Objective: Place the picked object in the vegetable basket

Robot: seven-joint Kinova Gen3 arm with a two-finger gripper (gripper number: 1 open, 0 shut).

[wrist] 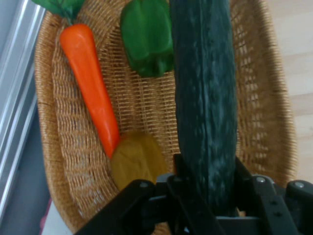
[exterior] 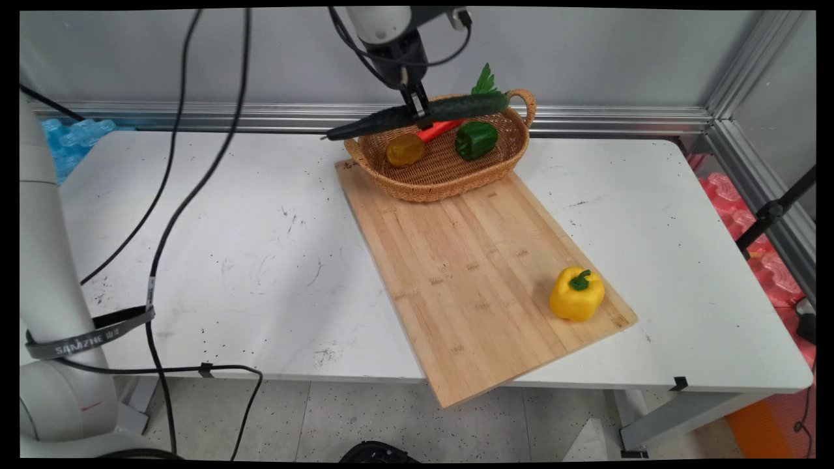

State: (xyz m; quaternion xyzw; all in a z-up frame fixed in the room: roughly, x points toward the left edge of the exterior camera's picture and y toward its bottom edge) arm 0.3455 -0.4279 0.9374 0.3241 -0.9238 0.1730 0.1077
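I see the black two-finger gripper (exterior: 419, 112) closed on a long dark green cucumber (exterior: 417, 114), gripping it near its middle; in the hand view the fingers (wrist: 182, 169) press against both sides of the cucumber (wrist: 205, 98). The cucumber hangs nearly level above the oval woven wicker basket (exterior: 444, 176), its thin end poking past the basket's left rim over the white table (exterior: 228, 260), its thick end near the right handle.

Inside the basket I note an orange carrot with green leafy top (wrist: 90, 83) along the far wall, a dark green bell pepper (wrist: 146, 36) and a dull yellow-brown rounded vegetable (wrist: 137, 157); the carrot's tip touches the yellow-brown one.

The basket sits on the far end of a long light wooden cutting board (exterior: 475, 273), which lies diagonally and overhangs the table's near edge. A bright yellow bell pepper (exterior: 576, 294) stands near the board's right corner, close to its edge. Most of the board between basket and yellow pepper is bare. Left half of the table is open, crossed above by hanging black cables (exterior: 189, 163)
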